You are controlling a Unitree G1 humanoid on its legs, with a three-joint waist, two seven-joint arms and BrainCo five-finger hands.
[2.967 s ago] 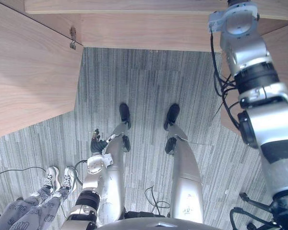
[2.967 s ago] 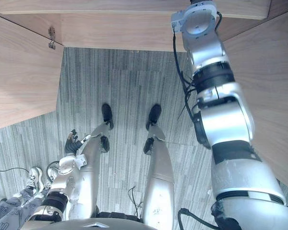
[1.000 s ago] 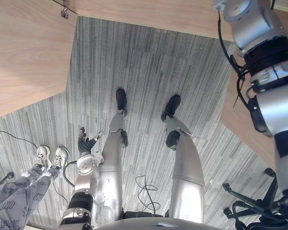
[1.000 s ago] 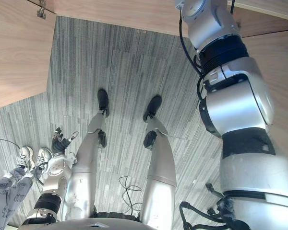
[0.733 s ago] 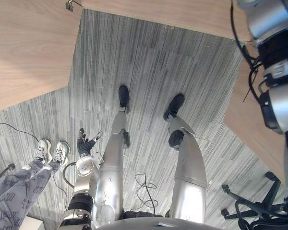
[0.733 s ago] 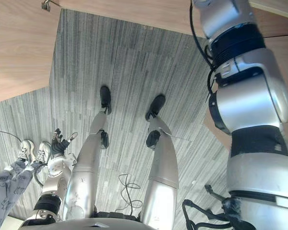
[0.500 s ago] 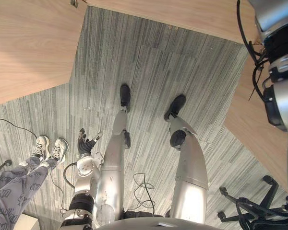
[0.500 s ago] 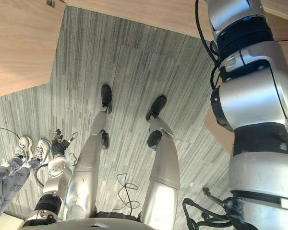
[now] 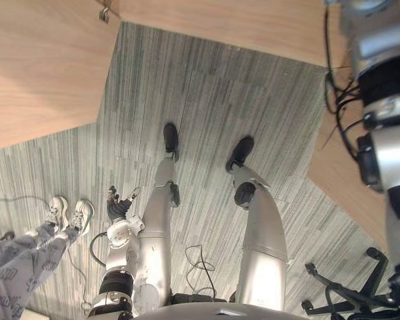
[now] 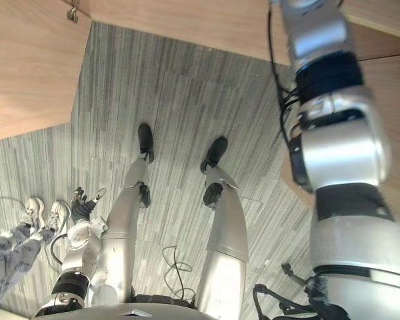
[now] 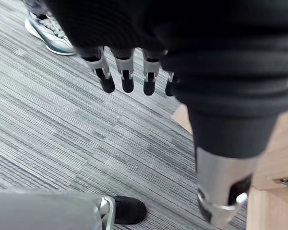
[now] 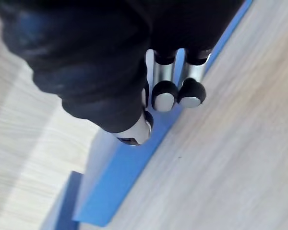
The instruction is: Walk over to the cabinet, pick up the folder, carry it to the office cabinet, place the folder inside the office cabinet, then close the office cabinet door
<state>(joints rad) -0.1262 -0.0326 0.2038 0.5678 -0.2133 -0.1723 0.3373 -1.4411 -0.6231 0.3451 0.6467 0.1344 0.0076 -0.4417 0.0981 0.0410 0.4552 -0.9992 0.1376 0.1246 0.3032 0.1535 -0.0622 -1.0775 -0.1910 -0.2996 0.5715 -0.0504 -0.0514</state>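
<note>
Our right hand [image 12: 101, 72] shows close up in its wrist view, with fingers [image 12: 192, 93] and thumb closed in front of the edge of a blue folder [image 12: 120, 187] against a pale wood surface [image 12: 240, 158]. From the head, our left hand [image 9: 119, 209] hangs at seven o'clock, fingers loose and empty, above grey carpet [image 9: 207, 87]. A person's shoes [image 9: 80, 215] stand at eight o'clock.

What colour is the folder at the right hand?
The folder is blue, clearest in the right wrist view.

Much of folder [image 12: 129, 177] behind right hand [image 12: 93, 52]
</note>
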